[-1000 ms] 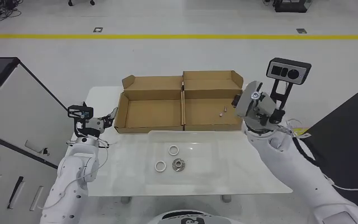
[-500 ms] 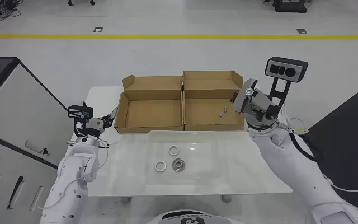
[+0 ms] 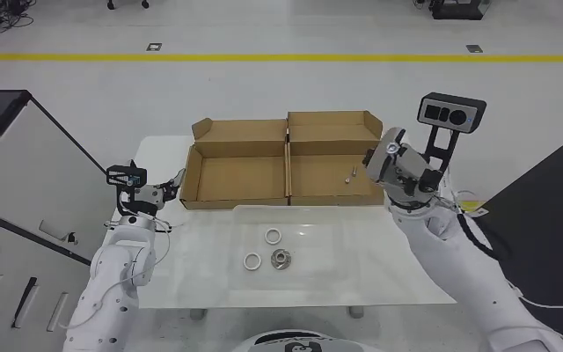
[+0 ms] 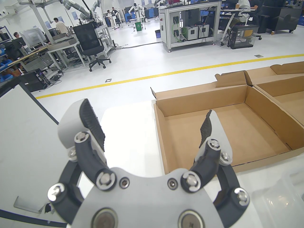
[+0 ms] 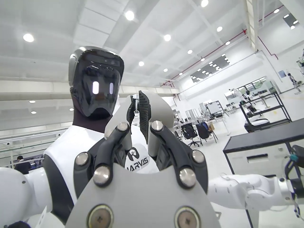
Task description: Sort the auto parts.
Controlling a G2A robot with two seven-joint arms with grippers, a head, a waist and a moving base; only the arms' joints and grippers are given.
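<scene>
Left gripper (image 4: 147, 107) spread; right (image 5: 137, 96) pinches probable screw (image 5: 135, 106).

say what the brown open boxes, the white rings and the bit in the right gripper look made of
The brown open boxes: matt cardboard, with folded flaps and raw edges. The white rings: probably plastic or rubber, smooth; too small to settle. The threaded bit in the shut right gripper: likely metal, shiny silver with ridges.

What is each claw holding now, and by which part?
The right claw pinches a small screw by its threaded shank; the left claw is open and holds nothing.
</scene>
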